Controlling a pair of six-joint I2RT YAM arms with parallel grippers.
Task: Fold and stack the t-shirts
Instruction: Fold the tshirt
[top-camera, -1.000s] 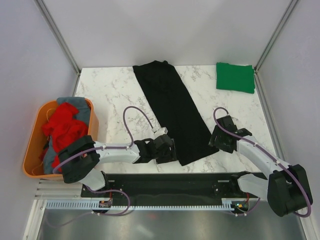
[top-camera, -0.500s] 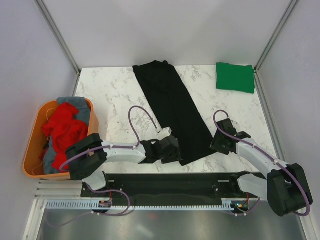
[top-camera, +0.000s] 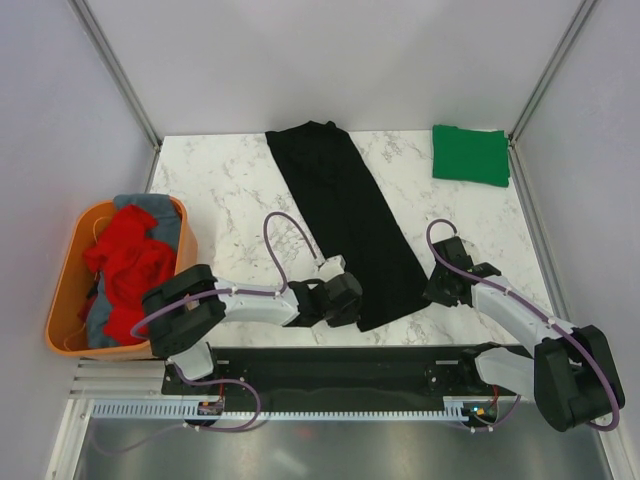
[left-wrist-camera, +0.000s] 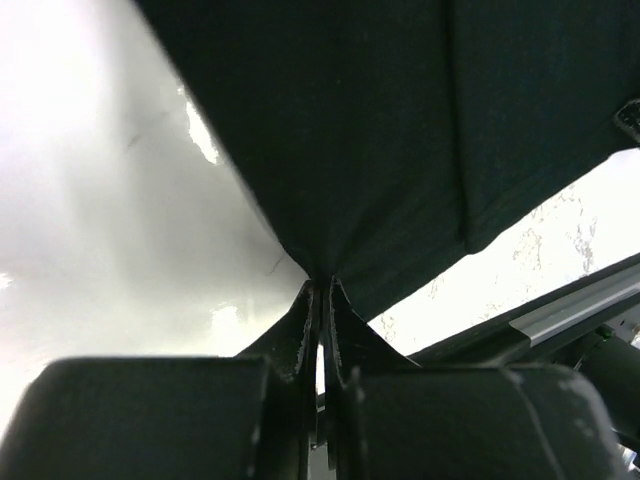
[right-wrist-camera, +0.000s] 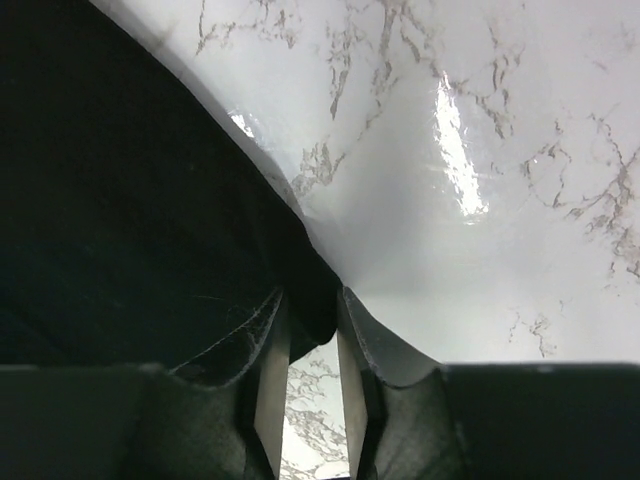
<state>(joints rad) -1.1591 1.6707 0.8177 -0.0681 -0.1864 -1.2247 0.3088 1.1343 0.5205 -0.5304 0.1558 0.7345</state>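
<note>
Left jaws have clamped black t-shirt on marble table.

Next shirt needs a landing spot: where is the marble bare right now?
The widest bare stretch of white marble tabletop lies left of the long folded black t-shirt, toward the orange plastic tub. A smaller patch sits between the black shirt and the folded green t-shirt. Crowded: the near edge, where the left fingers and right fingers meet the shirt's corners.
</note>
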